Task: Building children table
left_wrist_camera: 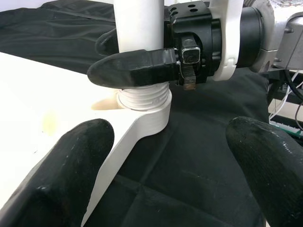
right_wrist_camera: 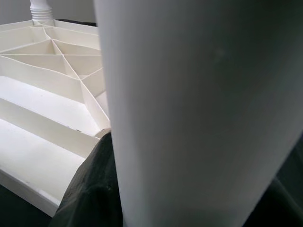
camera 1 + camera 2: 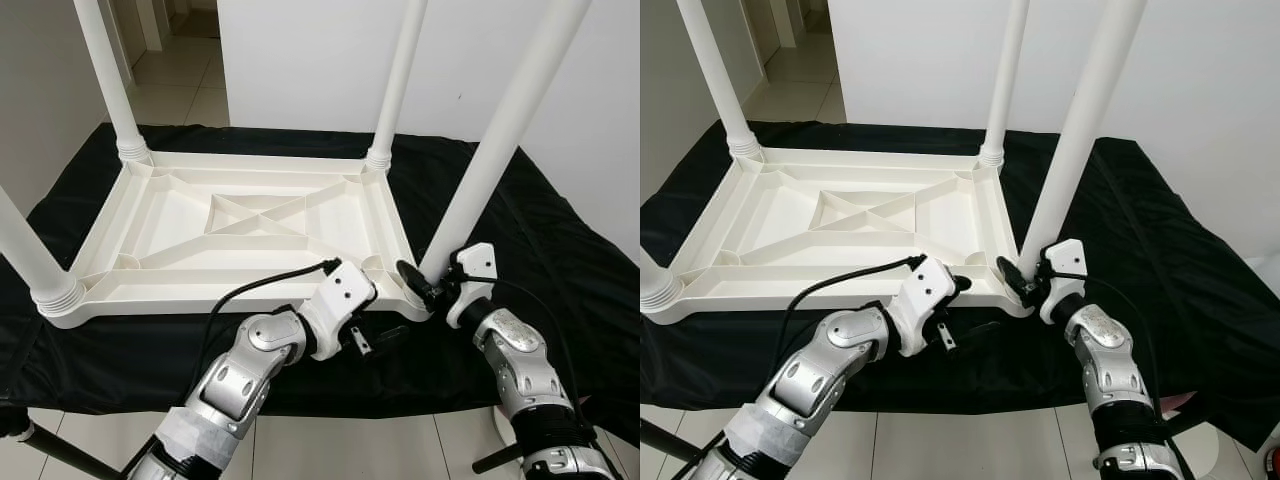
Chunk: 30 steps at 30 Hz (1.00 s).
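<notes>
A white plastic children's table [image 3: 250, 215] lies upside down on a black cloth, its legs pointing up. My right gripper [image 3: 425, 285] is shut on the near right leg [image 3: 500, 130] just above its threaded collar [image 1: 144, 99], at the table's near right corner. One finger [image 1: 137, 68] crosses the front of the leg [image 1: 139, 23] and the other lies behind it. The right wrist view has the leg [image 2: 199, 113] up close. My left gripper [image 3: 375, 340] hangs open beside the table's front edge, a little left of that corner, fingers [image 1: 71, 170] wide apart and holding nothing.
Three more legs stand in the table: far left [image 3: 105, 70], far right [image 3: 400, 80] and near left [image 3: 25, 250]. The black cloth [image 3: 560, 240] covers a low surface. A white wall rises behind, with tiled floor [image 3: 185, 80] at the back left and below the front edge.
</notes>
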{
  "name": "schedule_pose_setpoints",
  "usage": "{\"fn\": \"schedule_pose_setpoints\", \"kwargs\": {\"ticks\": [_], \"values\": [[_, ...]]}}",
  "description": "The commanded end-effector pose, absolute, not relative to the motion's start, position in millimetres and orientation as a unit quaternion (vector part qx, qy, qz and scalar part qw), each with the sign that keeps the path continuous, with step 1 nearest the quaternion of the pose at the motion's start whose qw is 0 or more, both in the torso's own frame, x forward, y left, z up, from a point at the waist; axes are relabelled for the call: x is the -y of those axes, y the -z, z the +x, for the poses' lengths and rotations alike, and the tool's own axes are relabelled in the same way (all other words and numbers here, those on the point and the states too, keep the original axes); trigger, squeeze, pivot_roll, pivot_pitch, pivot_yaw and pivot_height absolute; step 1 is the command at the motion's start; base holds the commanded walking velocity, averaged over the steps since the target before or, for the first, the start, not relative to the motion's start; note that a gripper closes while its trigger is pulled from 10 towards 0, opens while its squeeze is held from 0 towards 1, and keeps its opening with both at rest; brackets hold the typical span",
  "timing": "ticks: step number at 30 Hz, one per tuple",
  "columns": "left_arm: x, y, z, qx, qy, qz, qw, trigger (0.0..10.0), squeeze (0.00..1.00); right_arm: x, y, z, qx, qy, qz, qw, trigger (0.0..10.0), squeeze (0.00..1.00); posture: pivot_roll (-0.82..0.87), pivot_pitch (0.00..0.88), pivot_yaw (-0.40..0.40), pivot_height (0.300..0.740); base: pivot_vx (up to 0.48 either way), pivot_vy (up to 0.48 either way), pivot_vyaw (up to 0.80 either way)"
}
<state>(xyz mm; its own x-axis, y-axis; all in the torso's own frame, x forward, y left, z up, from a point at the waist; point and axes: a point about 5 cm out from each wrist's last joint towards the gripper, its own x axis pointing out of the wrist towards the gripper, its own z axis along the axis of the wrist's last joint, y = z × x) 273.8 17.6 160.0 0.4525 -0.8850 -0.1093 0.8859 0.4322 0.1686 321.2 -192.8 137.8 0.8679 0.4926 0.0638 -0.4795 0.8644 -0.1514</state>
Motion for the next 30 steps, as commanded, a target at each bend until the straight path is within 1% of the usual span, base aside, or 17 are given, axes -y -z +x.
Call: {"fn": "schedule_pose_setpoints", "kwargs": {"ticks": [1,3,4,8,9,10,13,14,16,17,18,20,23,24,25,27,30], "values": [[-17,-158,274,-0.006,0.519,0.110,0.848,10.0,0.00,191,-120,317,0.008,-0.264,-0.067,0.962,0.0,0.00,0.04,0.052,-0.035,0.740,0.000,0.000,0.00],[-17,-158,274,-0.006,0.519,0.110,0.848,10.0,0.00,191,-120,317,0.008,-0.264,-0.067,0.962,0.0,0.00,0.04,0.052,-0.035,0.740,0.000,0.000,0.00],[-17,-158,274,-0.005,0.518,0.110,0.848,10.0,0.00,191,-119,317,0.006,-0.259,-0.059,0.964,10.0,0.00,0.04,0.055,-0.036,0.740,0.000,0.000,0.00],[-17,-158,275,-0.004,0.512,0.110,0.852,10.0,0.00,193,-115,319,-0.011,-0.208,-0.038,0.977,10.0,0.00,0.04,0.055,-0.040,0.740,0.000,0.000,0.00],[-17,-158,275,-0.004,0.512,0.110,0.852,10.0,0.00,193,-115,319,-0.011,-0.208,-0.038,0.977,10.0,0.00,0.04,0.055,-0.040,0.740,0.000,0.000,0.00],[-17,-158,275,-0.004,0.511,0.109,0.852,10.0,0.00,193,-113,320,-0.016,-0.187,-0.039,0.981,10.0,0.00,0.04,0.055,-0.040,0.740,0.000,0.000,0.00],[-17,-158,275,-0.004,0.511,0.109,0.852,10.0,0.00,193,-113,320,-0.016,-0.187,-0.039,0.981,10.0,0.00,0.04,0.055,-0.040,0.740,0.000,0.000,0.00],[-17,-158,275,-0.004,0.511,0.109,0.853,10.0,0.00,192,-111,320,-0.019,-0.168,-0.031,0.985,10.0,0.00,0.04,0.056,-0.039,0.740,0.000,0.000,0.00],[-17,-158,275,-0.004,0.511,0.109,0.853,10.0,0.00,192,-111,320,-0.019,-0.168,-0.031,0.985,10.0,0.00,0.04,0.056,-0.039,0.740,0.000,0.000,0.00],[-17,-158,275,-0.004,0.512,0.109,0.852,10.0,0.00,190,-109,320,-0.031,-0.098,-0.003,0.995,10.0,0.00,0.03,0.058,-0.036,0.740,0.000,0.000,0.00],[-17,-158,275,-0.004,0.512,0.109,0.852,10.0,0.00,190,-109,320,-0.031,-0.098,-0.003,0.995,10.0,0.00,0.03,0.058,-0.036,0.740,0.000,0.000,0.00],[-16,-157,275,-0.004,0.513,0.110,0.852,10.0,0.00,189,-107,319,-0.045,-0.030,0.033,0.998,10.0,0.00,0.03,0.056,-0.037,0.740,0.000,0.000,0.00],[-16,-157,275,-0.003,0.513,0.110,0.851,10.0,0.00,187,-105,317,-0.049,-0.006,0.050,0.998,10.0,0.00,0.03,0.056,-0.037,0.740,0.000,0.000,0.00],[-16,-158,275,-0.002,0.512,0.110,0.852,10.0,0.00,180,-103,312,-0.052,0.021,0.064,0.996,10.0,0.00,0.03,0.057,-0.039,0.740,0.000,0.000,0.00],[-16,-158,275,-0.002,0.512,0.110,0.852,10.0,0.00,180,-103,312,-0.052,0.021,0.064,0.996,10.0,0.00,0.03,0.057,-0.039,0.740,0.000,0.000,0.00],[-16,-157,275,-0.001,0.508,0.110,0.854,10.0,0.00,164,-100,302,-0.057,0.052,0.083,0.994,10.0,0.00,0.03,0.060,-0.040,0.740,0.000,0.000,0.00],[-17,-158,275,-0.001,0.506,0.110,0.855,10.0,0.00,155,-101,297,-0.054,0.063,0.091,0.992,10.0,0.00,0.03,0.060,-0.041,0.740,0.000,0.000,0.00]]}}
